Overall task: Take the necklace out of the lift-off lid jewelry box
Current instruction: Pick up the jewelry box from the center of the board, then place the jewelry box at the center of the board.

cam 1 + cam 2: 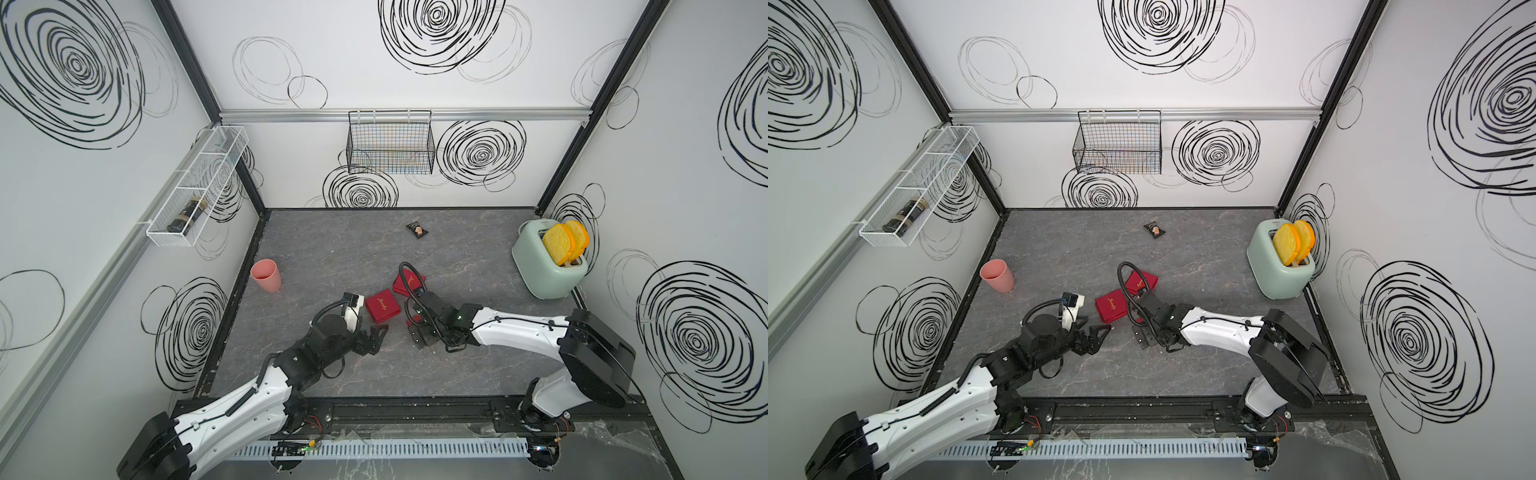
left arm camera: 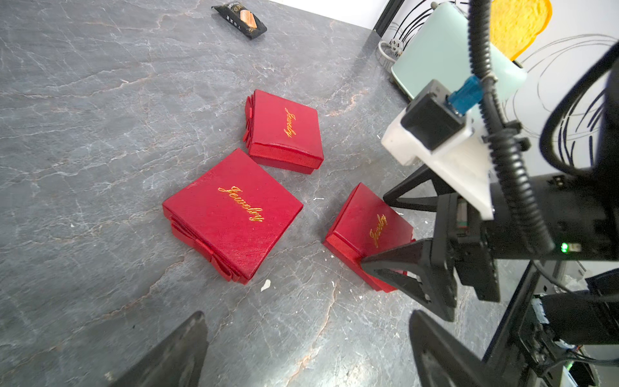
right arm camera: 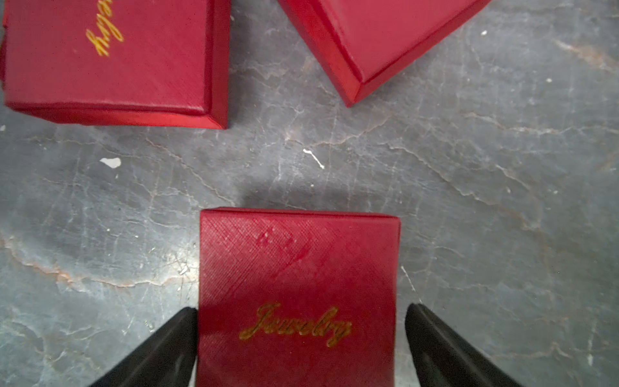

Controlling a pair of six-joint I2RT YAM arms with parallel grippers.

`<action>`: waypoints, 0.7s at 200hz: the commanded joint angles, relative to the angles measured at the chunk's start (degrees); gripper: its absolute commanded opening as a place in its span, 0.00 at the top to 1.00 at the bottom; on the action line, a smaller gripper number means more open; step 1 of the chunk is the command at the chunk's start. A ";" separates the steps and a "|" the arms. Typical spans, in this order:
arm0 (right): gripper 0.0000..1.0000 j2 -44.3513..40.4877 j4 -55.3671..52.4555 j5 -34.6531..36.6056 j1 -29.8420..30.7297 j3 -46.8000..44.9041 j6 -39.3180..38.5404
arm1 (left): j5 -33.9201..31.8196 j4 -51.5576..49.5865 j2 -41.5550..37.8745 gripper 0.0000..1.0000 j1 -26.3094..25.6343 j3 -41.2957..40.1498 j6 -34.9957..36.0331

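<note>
Your right gripper (image 3: 301, 310) stands wide open, fingers either side of the small red box (image 3: 298, 254), whose lid is on. Your left gripper (image 2: 308, 315) is open and empty. The necklace is unseen, probably inside, so lifting and removal are left.

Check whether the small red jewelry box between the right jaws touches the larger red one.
Apart. The right wrist view shows bare grey table between the small red jewelry box and the larger red jewelry box.
</note>
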 commanded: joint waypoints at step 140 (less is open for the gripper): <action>0.25 2.63 -0.53 1.46 -34.18 7.46 -1.43 | -0.04 4.94 2.60 0.04 0.46 -0.77 2.42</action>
